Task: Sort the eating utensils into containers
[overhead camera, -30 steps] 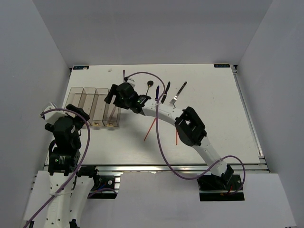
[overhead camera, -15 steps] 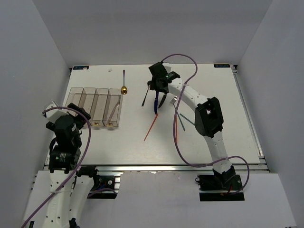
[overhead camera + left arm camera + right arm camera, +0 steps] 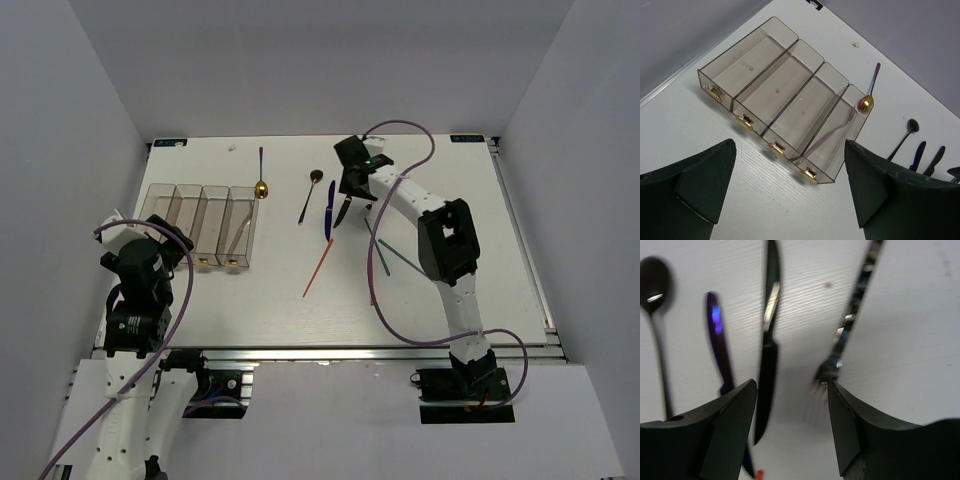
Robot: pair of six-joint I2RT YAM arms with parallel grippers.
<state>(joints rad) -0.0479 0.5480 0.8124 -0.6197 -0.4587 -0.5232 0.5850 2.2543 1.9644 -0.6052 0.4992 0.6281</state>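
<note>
The four joined smoky-brown bins (image 3: 180, 208) stand at the left; the rightmost holds a pinkish fork (image 3: 832, 135). A gold-bowled purple-handled spoon (image 3: 261, 182) lies just right of them. A black spoon (image 3: 308, 196), a blue knife (image 3: 330, 206) and a black knife (image 3: 344, 211) lie at mid-table. My right gripper (image 3: 353, 190) hovers open and empty over the black knife (image 3: 767, 360) and a silver fork (image 3: 840, 347), one near each finger. Orange-red chopsticks (image 3: 318, 268) and teal chopsticks (image 3: 382, 252) lie nearer. My left gripper (image 3: 790, 190) is open and empty in front of the bins (image 3: 790, 95).
The right arm's links (image 3: 445, 245) stretch over the table's right half and cover part of the chopsticks. A purple cable (image 3: 400, 130) loops above the right wrist. The table's back edge (image 3: 320, 137) runs just beyond the utensils.
My right gripper has swung from the rightmost bin across to the right and now sits over the black knife and silver fork. The left arm has hardly moved.
</note>
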